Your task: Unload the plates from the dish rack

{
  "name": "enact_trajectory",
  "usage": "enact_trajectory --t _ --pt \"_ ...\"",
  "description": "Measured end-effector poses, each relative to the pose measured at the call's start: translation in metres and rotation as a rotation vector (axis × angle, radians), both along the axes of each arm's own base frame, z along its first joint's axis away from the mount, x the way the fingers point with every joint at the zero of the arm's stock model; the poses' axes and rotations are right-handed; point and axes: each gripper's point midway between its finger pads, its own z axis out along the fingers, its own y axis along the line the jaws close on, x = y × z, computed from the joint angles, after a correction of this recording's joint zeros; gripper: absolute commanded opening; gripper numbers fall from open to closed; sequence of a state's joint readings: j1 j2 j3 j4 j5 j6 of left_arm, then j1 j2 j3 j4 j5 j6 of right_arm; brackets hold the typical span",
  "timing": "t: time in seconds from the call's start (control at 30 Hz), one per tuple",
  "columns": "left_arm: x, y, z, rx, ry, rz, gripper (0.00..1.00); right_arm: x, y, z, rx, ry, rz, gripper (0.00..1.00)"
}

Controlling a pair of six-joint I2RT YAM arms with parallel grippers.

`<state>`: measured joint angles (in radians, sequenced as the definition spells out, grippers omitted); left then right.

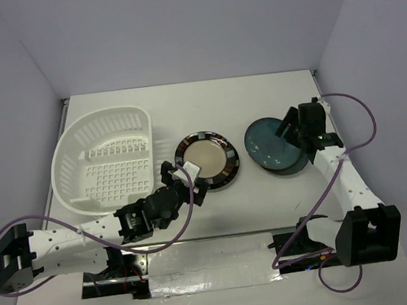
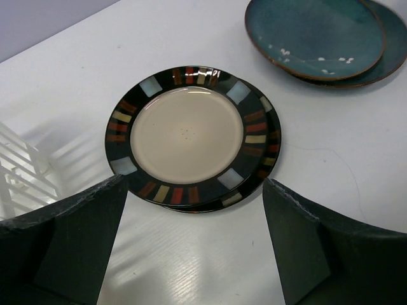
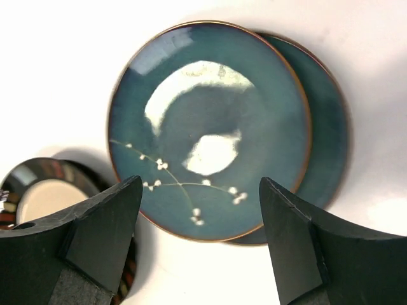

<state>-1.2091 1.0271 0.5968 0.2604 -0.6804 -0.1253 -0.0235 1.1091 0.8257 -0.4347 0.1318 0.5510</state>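
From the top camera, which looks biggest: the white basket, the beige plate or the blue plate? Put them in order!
1. dish rack
2. beige plate and teal plate, tied: they look about the same.

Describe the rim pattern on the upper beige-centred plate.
Black rim with red, tan and pale-blue blocks; left wrist view shows it best.

White slotted dish rack (image 1: pixel 61 171) sits upright, far left. Beige-centred black-rimmed plate (image 1: pixel 207 160) lies flat just right, stacked on a matching plate (image 2: pixel 275 136). Teal speckled plate (image 1: pixel 269 149) lies further right, offset atop a second teal plate (image 3: pixel 327 127).
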Motion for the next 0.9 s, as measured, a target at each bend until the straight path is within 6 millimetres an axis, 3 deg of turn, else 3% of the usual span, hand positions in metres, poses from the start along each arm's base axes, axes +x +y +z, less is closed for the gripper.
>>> enact_trajectory --t 0.1,0.27,0.4,0.67,0.9 --pt "0.002 0.002 -0.003 0.024 -0.006 0.016 0.99 0.011 0.004 0.005 -0.004 -0.013 0.011 0.82" --pt "0.004 0.002 -0.007 0.045 -0.004 0.023 0.99 0.012 -0.002 -0.019 -0.024 0.063 -0.018 0.82" --pt "0.004 0.002 -0.007 0.045 -0.005 0.026 0.99 0.013 0.002 -0.025 -0.024 0.065 0.005 0.8" --pt "0.006 0.006 -0.005 0.046 -0.012 0.046 0.99 0.035 0.055 -0.013 -0.039 -0.03 0.244 0.78" --pt "0.007 0.007 -0.004 0.047 -0.016 0.057 0.99 0.044 0.087 -0.034 -0.049 0.034 0.348 0.78"
